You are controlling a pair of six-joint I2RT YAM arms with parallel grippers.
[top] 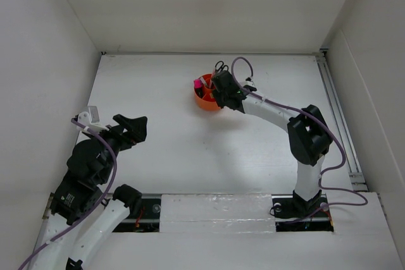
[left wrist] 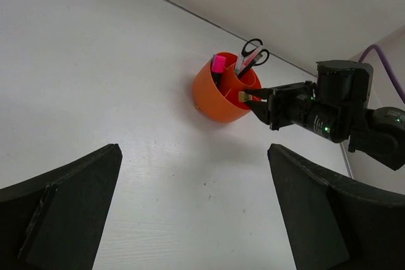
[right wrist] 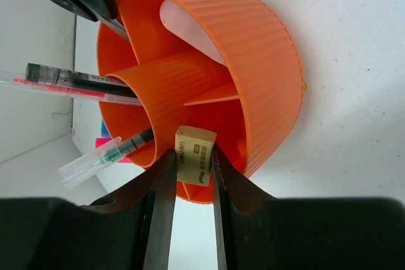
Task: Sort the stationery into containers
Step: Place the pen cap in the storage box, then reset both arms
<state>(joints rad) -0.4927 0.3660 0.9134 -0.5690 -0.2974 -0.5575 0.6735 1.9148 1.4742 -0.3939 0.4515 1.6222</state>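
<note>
The round orange organiser (top: 204, 101) stands at the back middle of the table; it also shows in the left wrist view (left wrist: 215, 96) and the right wrist view (right wrist: 266, 61). In it stand black-handled scissors (left wrist: 252, 49), a pink-capped highlighter (left wrist: 217, 64), a thin pink-red pencil (right wrist: 63, 86) and slim pens (right wrist: 104, 155). My right gripper (right wrist: 191, 164) is shut on a tan eraser (right wrist: 193, 155) and holds it over the organiser's rim, above a front compartment. My left gripper (left wrist: 190, 219) is open and empty over bare table, far from the organiser.
White walls close the table on the left, back and right. A metal rail (top: 338, 118) runs along the right edge. The right arm (top: 278, 115) reaches across the back right of the table.
</note>
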